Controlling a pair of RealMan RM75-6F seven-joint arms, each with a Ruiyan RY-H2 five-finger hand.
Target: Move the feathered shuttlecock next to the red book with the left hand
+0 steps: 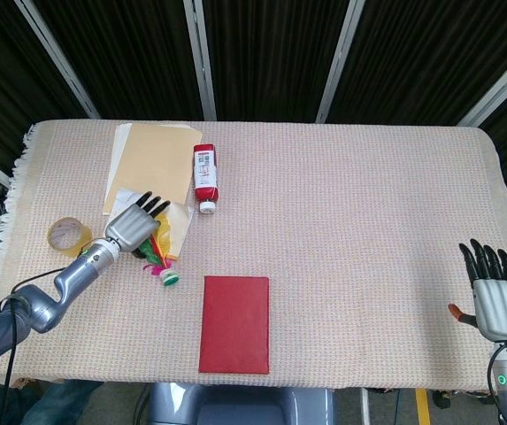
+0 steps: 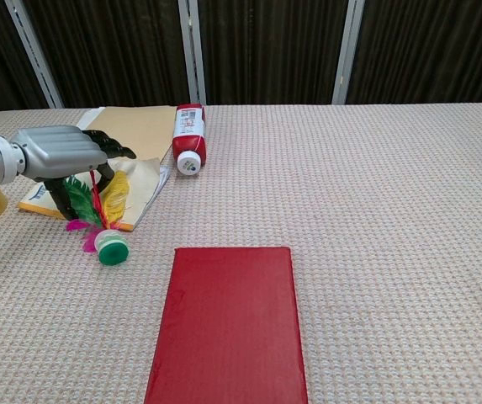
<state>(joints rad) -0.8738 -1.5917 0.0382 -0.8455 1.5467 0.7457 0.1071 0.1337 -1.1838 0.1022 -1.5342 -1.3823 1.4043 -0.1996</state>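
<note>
Feathered shuttlecock (image 2: pixel 102 220) is lying on the woven table (image 2: pixel 375 210) cloth, its green base near the far-left corner of the red book (image 2: pixel 229 324) but not yet beside it; a strip of bare cloth is separating the two. Feathers are fanning up and back over a pale sheet on top of a manila envelope (image 1: pixel 151 159).

Task status, as judged: pickup stage only. The shuttlecock is not looking lifted, and the carry toward the book is all still to do.

Left hand (image 2: pixel 62 151) is hovering directly over the feathers, palm down, forearm reaching in from the left edge. Dark fingers (image 2: pixel 114 150) are curling downward around the plumes, thumb dropping on the near-left side. Whether they are actually pinching the feathers or only bracketing them, I cannot tell from either view.

Right hand (image 1: pixel 496 297) is resting at the near-right corner, well apart from everything, fingers straight and spread, holding nothing.

Also present: a red bottle (image 2: pixel 189 136) lying on its side just beyond the envelope's right edge, and a tape roll (image 1: pixel 67 235) left of the working hand.
</note>
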